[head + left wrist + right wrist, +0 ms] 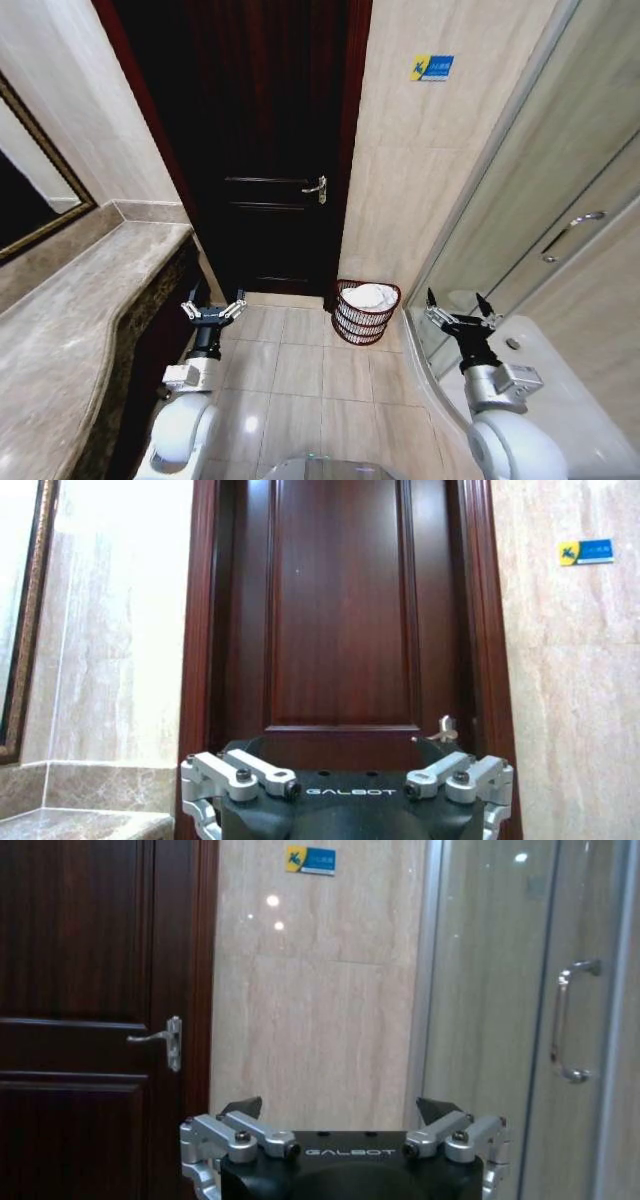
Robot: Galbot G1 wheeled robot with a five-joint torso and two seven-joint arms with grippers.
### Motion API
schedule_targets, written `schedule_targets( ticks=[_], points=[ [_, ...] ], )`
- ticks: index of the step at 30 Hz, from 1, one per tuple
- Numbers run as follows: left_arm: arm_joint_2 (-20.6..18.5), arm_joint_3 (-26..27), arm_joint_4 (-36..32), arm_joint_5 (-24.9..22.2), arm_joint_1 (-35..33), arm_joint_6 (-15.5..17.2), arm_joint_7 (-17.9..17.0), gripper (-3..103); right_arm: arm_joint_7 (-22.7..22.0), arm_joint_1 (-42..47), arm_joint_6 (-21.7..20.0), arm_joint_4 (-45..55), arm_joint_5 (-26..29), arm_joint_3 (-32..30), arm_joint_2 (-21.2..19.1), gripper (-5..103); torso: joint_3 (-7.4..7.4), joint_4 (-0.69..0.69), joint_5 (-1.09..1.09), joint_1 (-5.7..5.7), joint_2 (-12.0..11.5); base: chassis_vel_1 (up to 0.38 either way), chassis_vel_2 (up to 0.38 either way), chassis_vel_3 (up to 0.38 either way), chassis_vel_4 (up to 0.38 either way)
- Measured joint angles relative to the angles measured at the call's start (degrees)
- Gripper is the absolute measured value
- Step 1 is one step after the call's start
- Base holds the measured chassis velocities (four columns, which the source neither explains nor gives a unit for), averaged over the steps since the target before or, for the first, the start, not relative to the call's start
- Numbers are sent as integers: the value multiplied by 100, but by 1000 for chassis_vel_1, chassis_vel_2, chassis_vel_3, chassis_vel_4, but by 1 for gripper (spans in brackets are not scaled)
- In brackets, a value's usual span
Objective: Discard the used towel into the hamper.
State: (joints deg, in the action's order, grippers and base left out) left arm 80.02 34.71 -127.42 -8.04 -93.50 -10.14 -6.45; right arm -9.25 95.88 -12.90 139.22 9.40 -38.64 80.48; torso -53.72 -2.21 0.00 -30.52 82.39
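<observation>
Two claws (213,307) (458,303) (GALBOT-marked), spread.

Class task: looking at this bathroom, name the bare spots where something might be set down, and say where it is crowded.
Free: the marble counter along the wall under the mirror, and the floor tiles between the left gripper, the door and the hamper. Crowded: the hamper already holds a white towel, and it sits tight between the tiled wall and the shower glass by the right gripper.
</observation>
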Motion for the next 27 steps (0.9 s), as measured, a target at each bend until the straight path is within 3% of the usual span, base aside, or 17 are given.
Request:
schedule_targets(
  ticks=[27],
  points=[
    [24,-1,38,-110,-41,-149,2,100,21,108,50,18,-12,3,49,100,0,0,0,0,-1,77,-75,-89,68]
  ],
)
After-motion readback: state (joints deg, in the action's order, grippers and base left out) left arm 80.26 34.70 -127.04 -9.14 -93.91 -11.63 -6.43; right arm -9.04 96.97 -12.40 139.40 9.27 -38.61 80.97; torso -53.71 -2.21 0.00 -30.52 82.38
